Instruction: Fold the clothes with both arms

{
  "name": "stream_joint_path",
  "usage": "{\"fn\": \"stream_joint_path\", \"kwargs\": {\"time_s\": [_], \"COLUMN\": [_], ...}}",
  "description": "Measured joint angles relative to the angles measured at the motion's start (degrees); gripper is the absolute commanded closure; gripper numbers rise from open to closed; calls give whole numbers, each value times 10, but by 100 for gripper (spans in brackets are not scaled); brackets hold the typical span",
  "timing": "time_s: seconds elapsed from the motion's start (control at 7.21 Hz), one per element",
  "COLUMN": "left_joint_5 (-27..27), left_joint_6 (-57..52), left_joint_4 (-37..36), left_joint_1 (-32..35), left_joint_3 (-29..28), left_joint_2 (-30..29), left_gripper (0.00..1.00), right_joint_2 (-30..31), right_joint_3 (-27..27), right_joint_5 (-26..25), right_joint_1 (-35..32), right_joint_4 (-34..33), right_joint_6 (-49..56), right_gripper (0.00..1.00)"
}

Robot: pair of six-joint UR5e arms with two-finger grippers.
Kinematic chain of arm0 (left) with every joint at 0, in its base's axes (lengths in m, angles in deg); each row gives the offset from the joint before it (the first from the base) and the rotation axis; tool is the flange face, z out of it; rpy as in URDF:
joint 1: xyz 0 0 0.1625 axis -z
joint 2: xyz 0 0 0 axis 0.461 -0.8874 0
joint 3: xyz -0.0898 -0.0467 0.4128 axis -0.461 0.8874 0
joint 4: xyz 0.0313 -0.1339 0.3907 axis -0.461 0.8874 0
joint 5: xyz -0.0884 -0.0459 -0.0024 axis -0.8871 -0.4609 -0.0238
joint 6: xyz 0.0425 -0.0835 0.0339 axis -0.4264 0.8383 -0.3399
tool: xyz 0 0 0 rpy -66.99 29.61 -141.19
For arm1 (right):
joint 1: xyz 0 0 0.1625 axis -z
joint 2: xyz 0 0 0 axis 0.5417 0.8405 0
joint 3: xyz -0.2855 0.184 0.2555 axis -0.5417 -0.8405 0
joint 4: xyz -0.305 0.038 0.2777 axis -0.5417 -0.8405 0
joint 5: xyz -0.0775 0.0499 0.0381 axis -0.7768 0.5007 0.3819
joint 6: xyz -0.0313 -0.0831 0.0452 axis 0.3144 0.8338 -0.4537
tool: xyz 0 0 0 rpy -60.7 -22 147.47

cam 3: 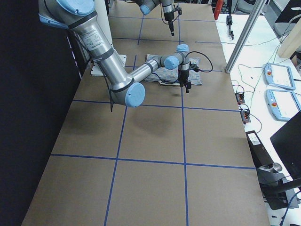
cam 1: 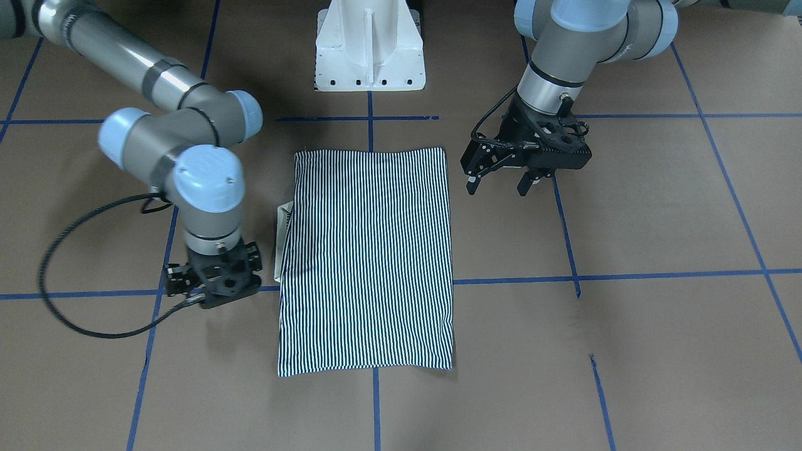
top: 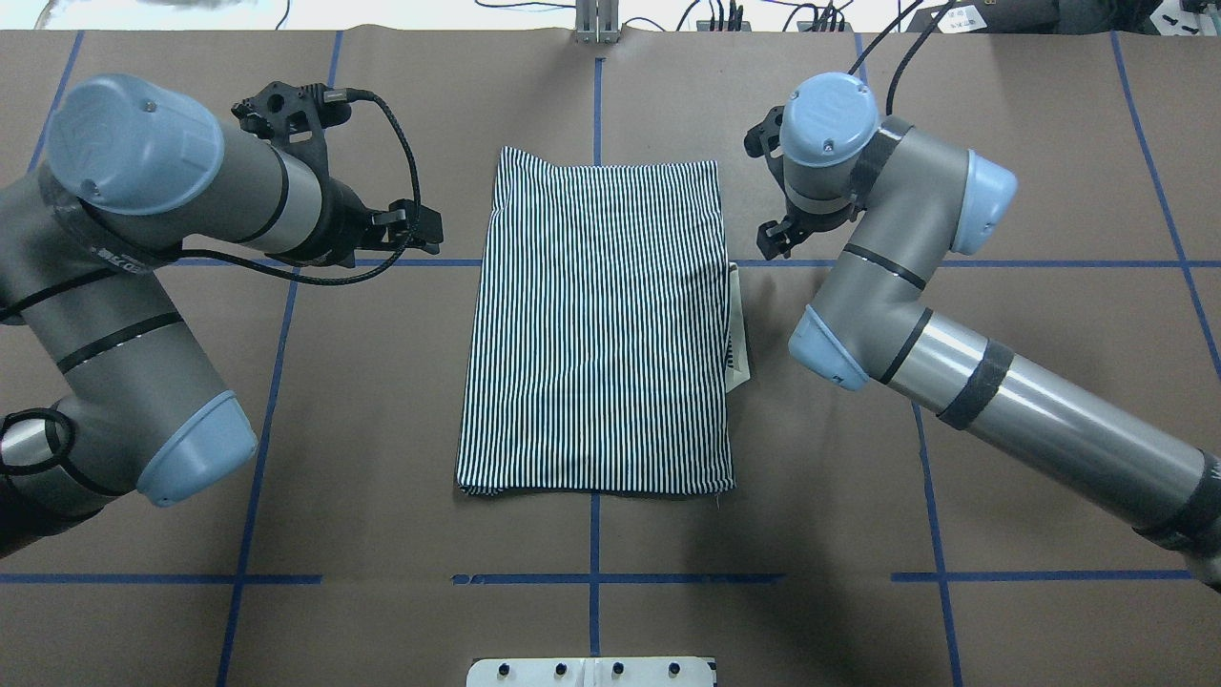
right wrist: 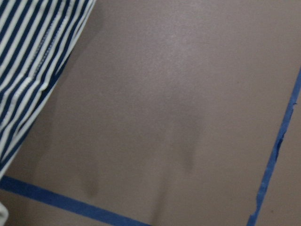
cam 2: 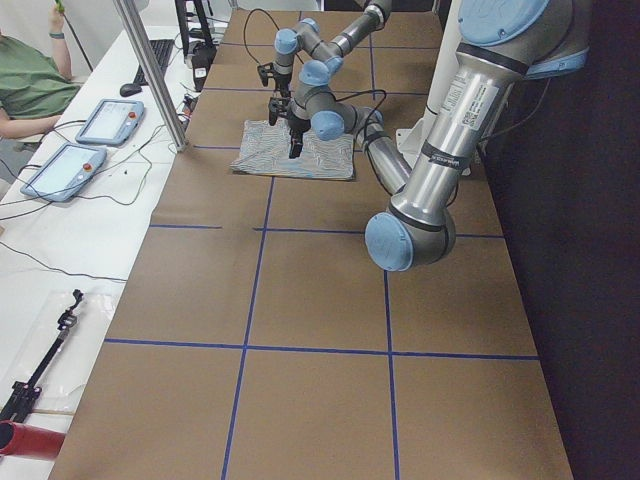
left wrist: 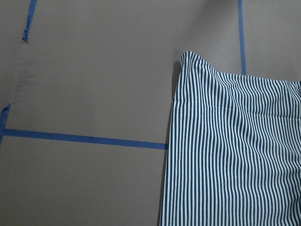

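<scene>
The striped polo shirt lies flat on the brown table, folded into a tall rectangle. It also shows in the overhead view. Its cream collar peeks out at the edge on my right arm's side. My left gripper hangs open and empty above the table, beside the shirt's edge on my left. The left wrist view shows a shirt corner from well above. My right gripper points straight down, low beside the collar edge, open and empty. The right wrist view shows the shirt's edge close by.
The white pedestal base stands at the robot's side of the table. A black cable loops from my right wrist over the table. Blue tape lines cross the surface. A seated person and tablets are off the table's far side.
</scene>
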Motion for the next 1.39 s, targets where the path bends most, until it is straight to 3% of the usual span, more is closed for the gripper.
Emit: {"fn": "stream_joint_path", "kwargs": {"time_s": [0.42,0.69,1.11,1.39], "left_joint_5": [-7,19,93,119], "left_joint_6": [58,199,357,392], "left_joint_4": [-3,-15,-73,-78], "left_joint_1": [-13,-91,-197,-214], "left_joint_3": [-3,-4,-28,-84], "left_joint_2": [6,11,-12,-39], "left_gripper": [0,1,2,3], "right_joint_2": [3,30,53,54], "right_joint_3": [51,120,179,184], "right_joint_5": [70,114,124,124], "right_joint_1": [-10,4,40,46], "right_joint_4": [-3,-2,0,1], "right_joint_6": [-53,-146,-246,-259], "right_gripper": [0,0,0,0]}}
